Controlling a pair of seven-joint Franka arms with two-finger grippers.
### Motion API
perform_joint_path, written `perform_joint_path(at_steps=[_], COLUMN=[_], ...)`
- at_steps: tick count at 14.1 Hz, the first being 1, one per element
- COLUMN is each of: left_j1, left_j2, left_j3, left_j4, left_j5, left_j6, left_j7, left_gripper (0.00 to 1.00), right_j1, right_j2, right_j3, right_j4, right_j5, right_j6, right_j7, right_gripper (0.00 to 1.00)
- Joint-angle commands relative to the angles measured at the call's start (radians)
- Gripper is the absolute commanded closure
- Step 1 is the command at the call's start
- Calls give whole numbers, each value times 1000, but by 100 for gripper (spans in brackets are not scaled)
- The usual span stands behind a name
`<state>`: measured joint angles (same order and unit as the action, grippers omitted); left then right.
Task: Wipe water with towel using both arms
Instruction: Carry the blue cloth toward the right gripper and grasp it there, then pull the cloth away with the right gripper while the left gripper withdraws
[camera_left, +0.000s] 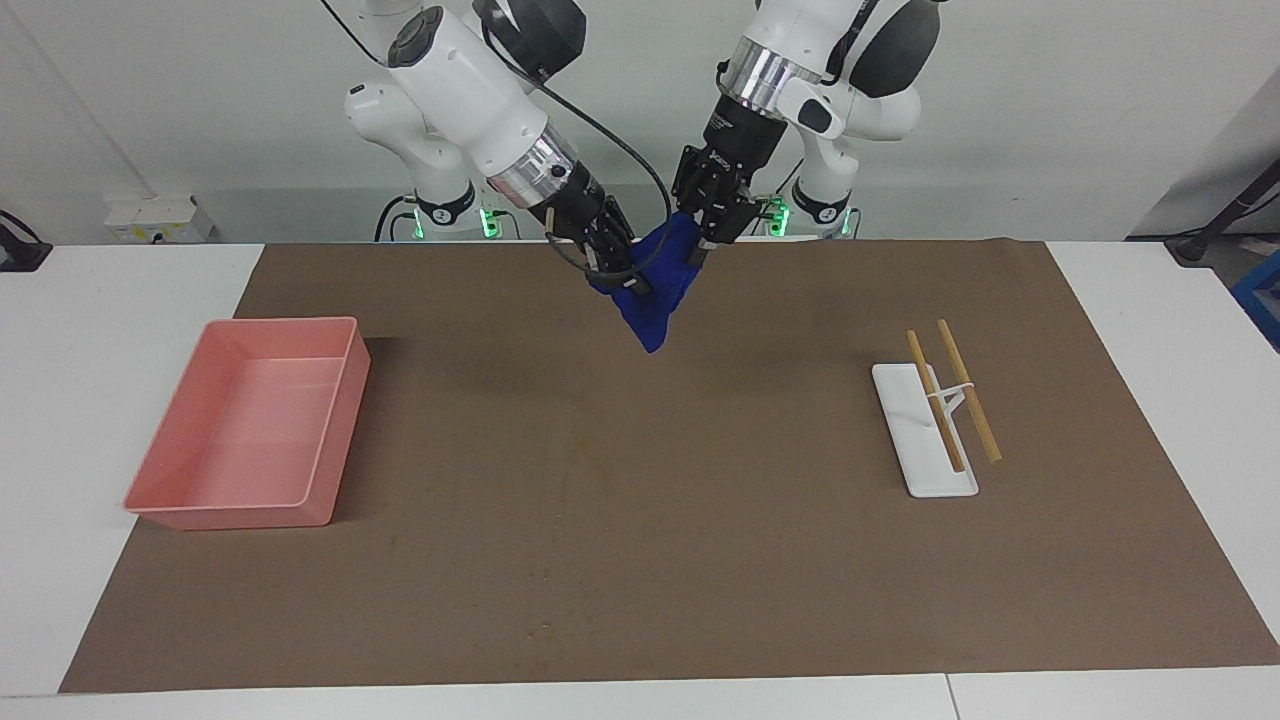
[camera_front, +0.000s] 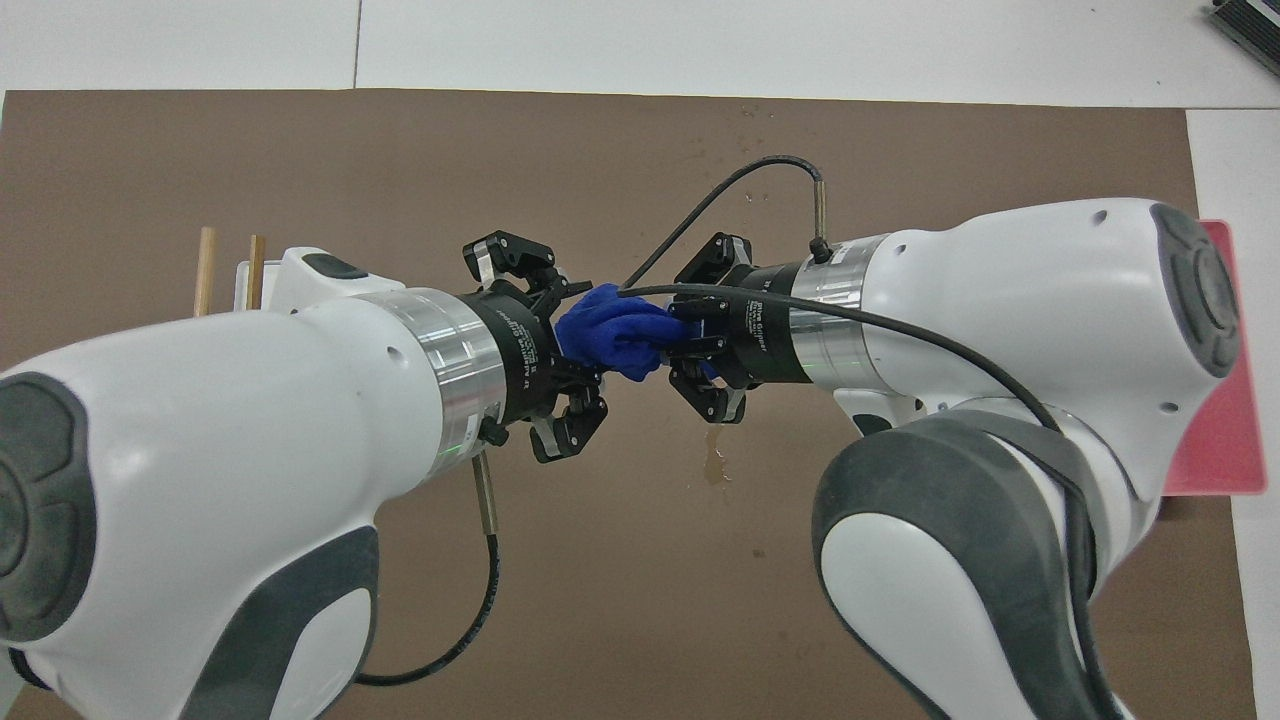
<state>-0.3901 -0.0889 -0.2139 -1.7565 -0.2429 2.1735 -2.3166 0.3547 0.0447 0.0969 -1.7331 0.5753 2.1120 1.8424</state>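
Note:
The deep-blue towel (camera_left: 655, 295) hangs bunched in the air between my two grippers, over the brown mat (camera_left: 640, 560) near the robots' end; it also shows in the overhead view (camera_front: 612, 338). My left gripper (camera_left: 703, 232) (camera_front: 572, 338) is opening at one end of the towel. My right gripper (camera_left: 622, 270) (camera_front: 688, 340) is shut on the other end. The towel's lower tip droops to a point above the mat. A small wet streak of water (camera_front: 713, 463) lies on the mat just below the grippers in the overhead view.
A pink tray (camera_left: 170, 470) (camera_front: 1228, 420) sits on the mat toward the right arm's end. A white stand (camera_left: 900, 400) bearing two wooden sticks (camera_left: 968, 392) sits toward the left arm's end. A few droplets (camera_front: 752, 110) mark the mat's edge farthest from the robots.

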Motion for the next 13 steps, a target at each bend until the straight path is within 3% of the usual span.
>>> perform_joint_path(at_steps=[1, 4, 6, 10, 13], left_j1=[14, 52, 85, 206, 314], left_j2=[3, -3, -11, -34, -46], left_j3=[14, 16, 16, 16, 16], left_j4=[6, 6, -4, -18, -24], left_j5=[-4, -3, -3, -4, -4], left_j6=[-50, -133, -205, -369, -458], left_j7=[-6, -3, 72, 392, 576], left_gripper=[0, 0, 0, 0, 0], right_j1=[-10, -34, -81, -129, -148], right_j2=[-17, -20, 0, 150, 338], right_j3=[6, 3, 3, 3, 3], right_j4=[-12, -46, -62, -7, 143], right_j5=[-64, -158, -160, -239, -323], right_j6=[13, 40, 149, 308, 405], right_j7=[-54, -142, -247, -443, -488], right_gripper=[100, 100, 100, 100, 100])
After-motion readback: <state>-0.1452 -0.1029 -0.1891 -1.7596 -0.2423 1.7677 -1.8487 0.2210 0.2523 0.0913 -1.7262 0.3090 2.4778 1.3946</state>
